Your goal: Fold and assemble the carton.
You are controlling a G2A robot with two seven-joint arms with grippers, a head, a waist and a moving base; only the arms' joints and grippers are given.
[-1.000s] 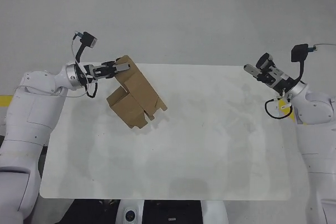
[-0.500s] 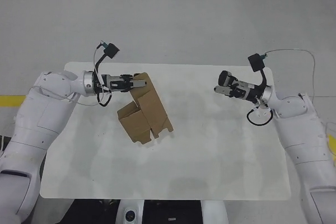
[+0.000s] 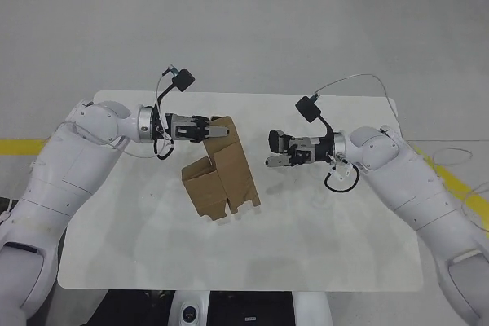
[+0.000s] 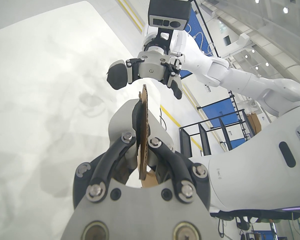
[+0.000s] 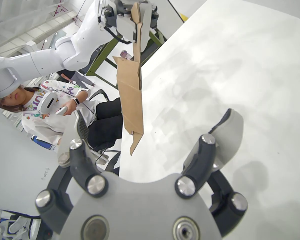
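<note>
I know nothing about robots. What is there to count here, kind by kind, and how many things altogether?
Cardboard carton: 1
Robot grippers: 2 (left gripper, holding the carton; right gripper, fingers apart)
White table: 1
Total: 4

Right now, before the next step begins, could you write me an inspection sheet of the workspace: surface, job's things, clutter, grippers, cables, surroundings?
Surface: white table, with faint grey smudges.
Job's things: one brown carton, only partly opened, hanging by its upper flap over the table; I cannot tell whether its lower edge touches the table.
Clutter: nothing seen.
Grippers: left gripper shut on the carton's upper flap; right gripper open, facing the carton from beside it, not touching it.
Cables: thin cable arching over the right arm; black cable loop at the left wrist; neither touches the carton.
Surroundings: grey floor with a yellow line.
</note>
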